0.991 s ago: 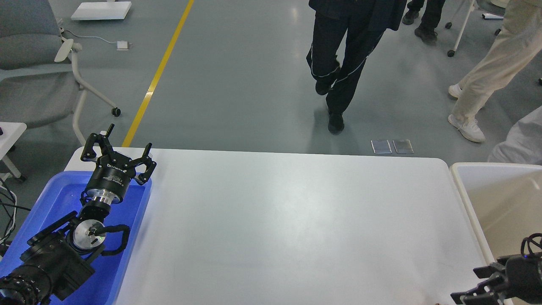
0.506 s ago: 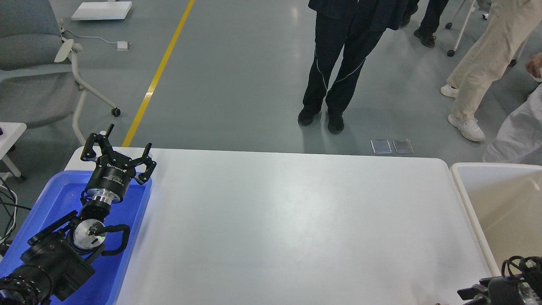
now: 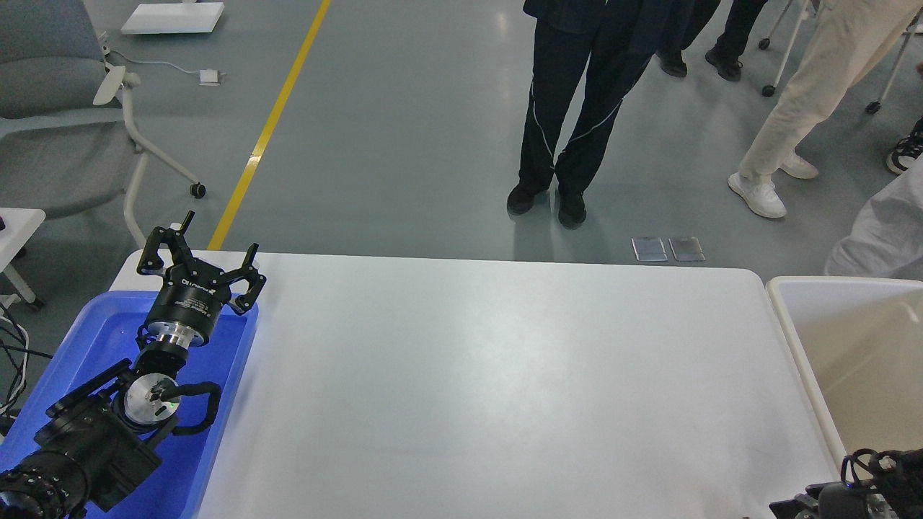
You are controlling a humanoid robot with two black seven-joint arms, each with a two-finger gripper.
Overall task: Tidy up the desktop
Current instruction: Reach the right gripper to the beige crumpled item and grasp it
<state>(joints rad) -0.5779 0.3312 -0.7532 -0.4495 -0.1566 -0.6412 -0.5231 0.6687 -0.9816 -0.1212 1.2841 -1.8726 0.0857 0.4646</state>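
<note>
The desktop (image 3: 490, 375) is a large white tabletop with rounded corners, and nothing lies on it. My left gripper (image 3: 200, 256) is open and empty, held over the far end of the blue tray (image 3: 43, 432) at the desktop's back left corner. Of my right arm only a dark part with cables (image 3: 858, 486) shows at the bottom right corner; its fingers cannot be told apart.
A beige white-rimmed bin (image 3: 851, 346) stands against the desktop's right edge. A grey office chair (image 3: 65, 130) is at the far left. Several people (image 3: 570, 108) stand on the grey floor beyond the table. A yellow floor line (image 3: 267, 130) runs back.
My right arm has dropped lower toward the bottom right corner, so less of it shows. The people behind the table have shifted their feet. The left arm has not moved.
</note>
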